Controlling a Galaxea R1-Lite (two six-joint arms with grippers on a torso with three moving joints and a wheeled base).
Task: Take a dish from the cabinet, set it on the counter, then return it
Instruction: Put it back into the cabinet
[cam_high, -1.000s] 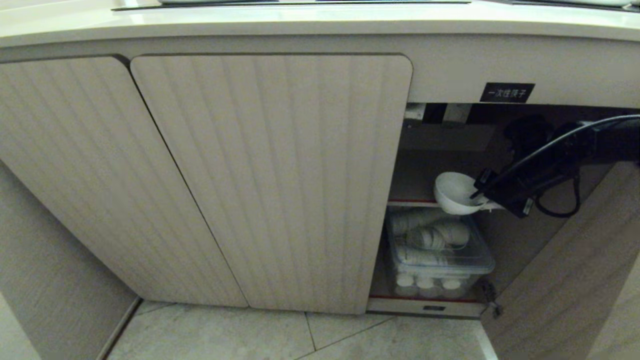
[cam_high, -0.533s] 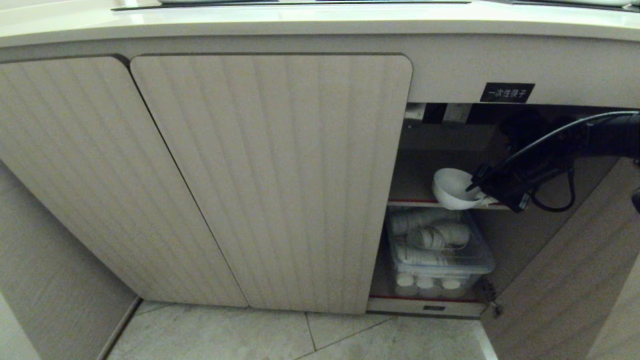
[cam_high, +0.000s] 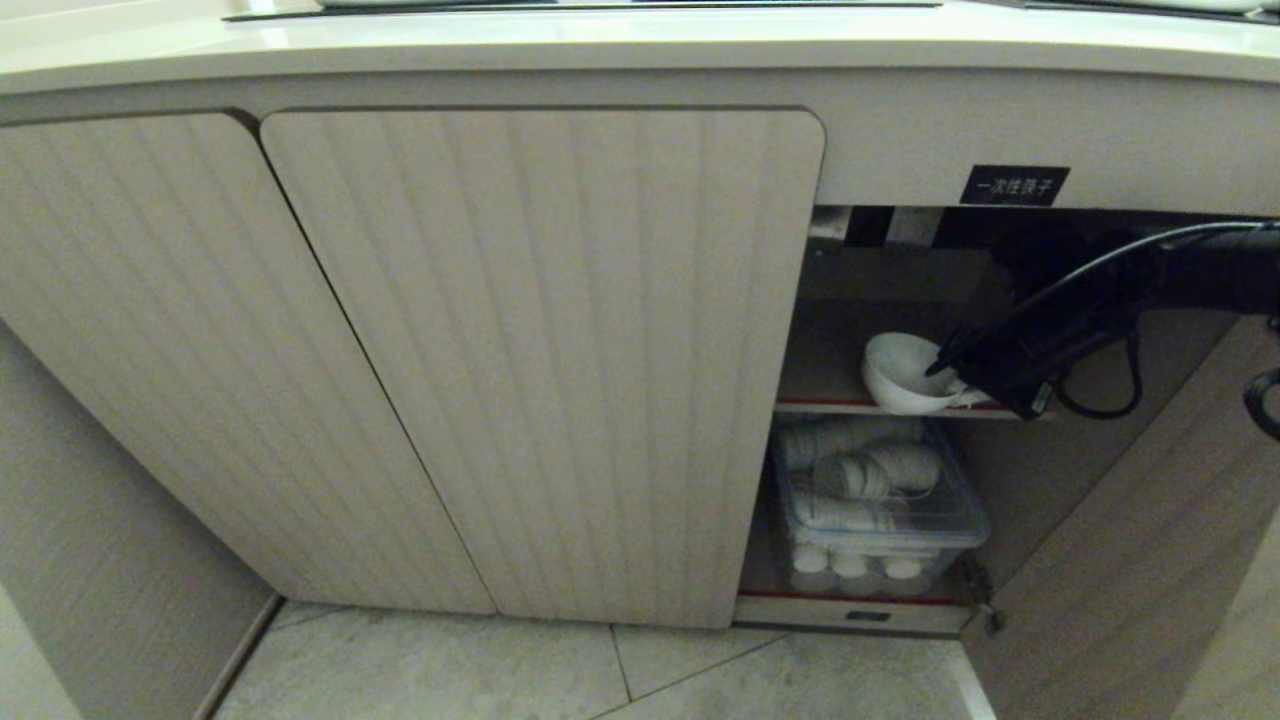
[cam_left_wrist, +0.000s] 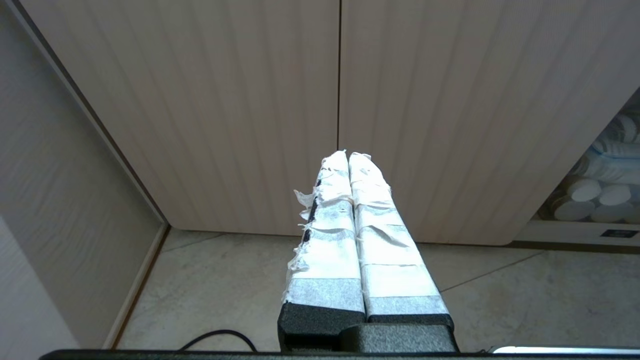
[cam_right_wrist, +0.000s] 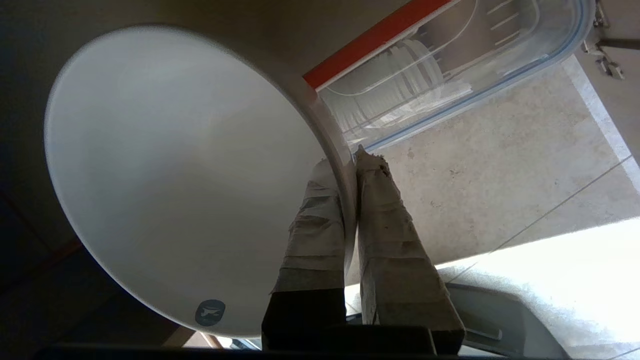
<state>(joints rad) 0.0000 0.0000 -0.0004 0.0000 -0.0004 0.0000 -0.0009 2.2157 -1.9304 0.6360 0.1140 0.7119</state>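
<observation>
Right pincer (cam_right_wrist: 352, 165) clenched on the rim of the dish (cam_high: 900, 375), one finger inside, one outside, at the cabinet's (cam_high: 540, 350) open right bay over the red-edged upper shelf (cam_high: 830, 405). Below, clear lidded bin (cam_high: 880, 520). Left pincer (cam_left_wrist: 348, 156) pressed closed, before the closed doors.

Head view dim; cabinet (cam_high: 560, 350) interior in deep shadow. Right wrist view: floor (cam_right_wrist: 575, 270) glare, soft focus.
</observation>
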